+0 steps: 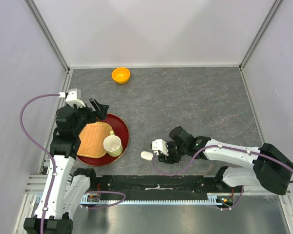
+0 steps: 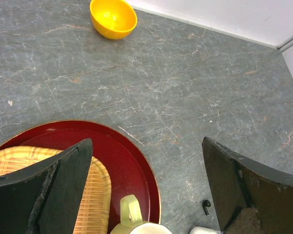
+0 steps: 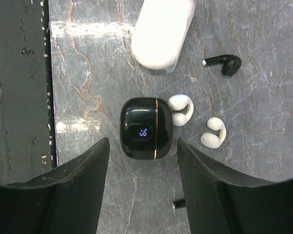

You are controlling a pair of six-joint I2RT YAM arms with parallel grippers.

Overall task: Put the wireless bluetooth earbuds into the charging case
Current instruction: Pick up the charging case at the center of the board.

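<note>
On the grey marbled table (image 3: 263,185) I see a glossy black case (image 3: 146,127), a rounded square lying shut, its thin gold seam running away from me. My right gripper (image 3: 142,144) is open and holds nothing, its tips either side of the case's near end without touching it. A matte white earbud (image 3: 180,108), C-shaped, sits right against the case's right side, and a second white earbud (image 3: 212,132) lies just beyond. The black earbud (image 3: 223,62) lies farther off, stem pointing left, head right. The smooth oblong white case (image 3: 163,31) lies lengthwise away from me. My left gripper (image 2: 147,146) gapes wide, empty, above the lacquered red tray (image 2: 136,170), which holds a woven mat (image 2: 95,195) and a cream cup (image 1: 112,145). An orange bowl (image 2: 113,17) sits well apart.
</note>
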